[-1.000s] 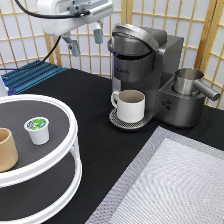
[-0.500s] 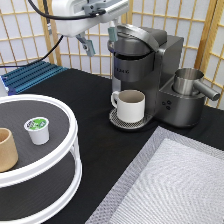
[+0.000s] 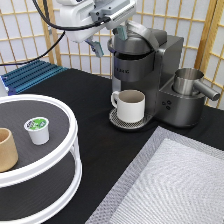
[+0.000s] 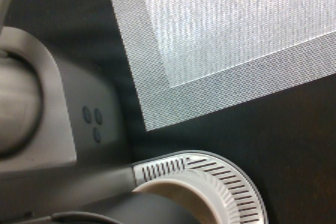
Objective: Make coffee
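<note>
In the exterior view the gripper (image 3: 106, 41) has swung from well left of the coffee machine (image 3: 145, 75) to hang right at its lid, so the work has shifted to the brewer; its fingers are spread apart and hold nothing; the mug (image 3: 131, 105) sits on the machine's drip tray; the coffee (image 3: 37, 129) rests untouched on the round stand (image 3: 60, 150), far left of the machine.

In the wrist view, the machine (image 4: 52, 125), its drip tray (image 4: 217, 185) and the grey mat (image 4: 247, 55) lie below.
</note>
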### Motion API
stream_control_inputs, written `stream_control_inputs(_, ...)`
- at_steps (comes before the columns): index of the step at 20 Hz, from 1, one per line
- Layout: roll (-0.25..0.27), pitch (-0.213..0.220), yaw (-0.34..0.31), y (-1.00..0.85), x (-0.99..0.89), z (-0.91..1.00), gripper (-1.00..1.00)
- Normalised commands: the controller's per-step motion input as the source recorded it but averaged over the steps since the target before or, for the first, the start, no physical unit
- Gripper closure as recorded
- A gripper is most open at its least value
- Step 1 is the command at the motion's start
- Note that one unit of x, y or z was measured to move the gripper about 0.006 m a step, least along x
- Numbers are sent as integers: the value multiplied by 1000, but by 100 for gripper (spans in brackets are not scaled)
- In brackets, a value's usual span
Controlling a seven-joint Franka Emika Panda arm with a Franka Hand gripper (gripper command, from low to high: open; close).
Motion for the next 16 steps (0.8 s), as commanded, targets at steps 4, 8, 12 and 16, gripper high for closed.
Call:
stream_control_inputs(4,6,0,-95,561,33,804,-100)
stream_control_inputs(8,0,1,-59,651,0,526,-100)
stream_control_inputs(12,0,26,-17,678,41,405,-100)
stream_control_inputs(16,0,42,-4,696,144,351,-100)
